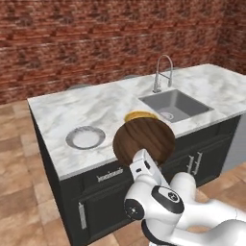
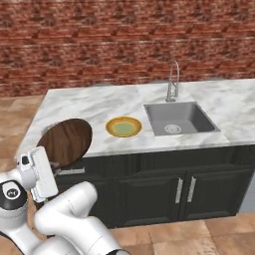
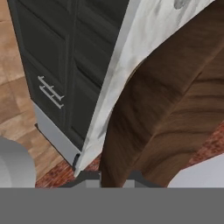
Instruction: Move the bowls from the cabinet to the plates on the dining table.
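My gripper [image 3: 111,178] is shut on the rim of a reddish-brown wooden bowl [image 1: 144,139], held on edge in front of the near side of the dining table [image 1: 96,105]. The same bowl [image 2: 67,141] hangs over the table's front left corner, with the gripper [image 2: 48,162] below it. On the marble lie a yellow-rimmed plate with a green centre [image 2: 123,126] and a pale plate [image 1: 85,137]. The bowl covers part of the yellow plate [image 1: 139,115] in the left base view. The cabinet is out of view.
A steel sink [image 2: 179,117] with an arched tap [image 2: 173,79] is set into the marble right of the plates. Dark base doors with silver handles [image 2: 184,189] face me below the top. A brick wall [image 2: 124,45] runs behind; tiled floor lies around.
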You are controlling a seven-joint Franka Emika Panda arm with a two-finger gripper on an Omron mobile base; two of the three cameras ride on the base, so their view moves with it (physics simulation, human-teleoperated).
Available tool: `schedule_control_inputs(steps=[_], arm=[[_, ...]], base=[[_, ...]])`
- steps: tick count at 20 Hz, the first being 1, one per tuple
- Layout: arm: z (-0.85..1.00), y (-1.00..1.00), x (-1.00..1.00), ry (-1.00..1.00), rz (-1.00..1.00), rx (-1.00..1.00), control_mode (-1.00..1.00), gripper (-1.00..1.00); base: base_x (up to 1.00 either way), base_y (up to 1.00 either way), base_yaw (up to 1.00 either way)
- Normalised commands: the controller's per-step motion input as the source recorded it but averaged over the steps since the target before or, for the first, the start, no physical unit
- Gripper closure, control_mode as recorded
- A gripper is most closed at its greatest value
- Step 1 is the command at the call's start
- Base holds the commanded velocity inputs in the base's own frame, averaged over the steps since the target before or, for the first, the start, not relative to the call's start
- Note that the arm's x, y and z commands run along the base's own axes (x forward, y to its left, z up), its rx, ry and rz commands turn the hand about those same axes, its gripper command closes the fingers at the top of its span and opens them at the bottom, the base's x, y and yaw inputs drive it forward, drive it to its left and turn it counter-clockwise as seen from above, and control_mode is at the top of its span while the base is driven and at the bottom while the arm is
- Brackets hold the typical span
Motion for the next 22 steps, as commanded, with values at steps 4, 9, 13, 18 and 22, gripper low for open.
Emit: schedule_control_inputs(steps=[4,9,13,18,22], arm=[[0.0,0.0,0.0,0.0,0.0,0.0,1.0,1.0],[0.0,0.0,0.0,0.0,0.0,0.0,1.0,1.0],[0.0,0.0,0.0,0.0,0.0,0.0,1.0,1.0],[0.0,0.0,0.0,0.0,0.0,0.0,1.0,1.0],[0.0,0.0,0.0,0.0,0.0,0.0,1.0,1.0]], base=[[0.0,-0.44,-0.16],[0.0,-0.42,-0.21],[0.0,-0.39,-0.23],[0.0,-0.36,-0.2],[0.06,-0.38,-0.19]])
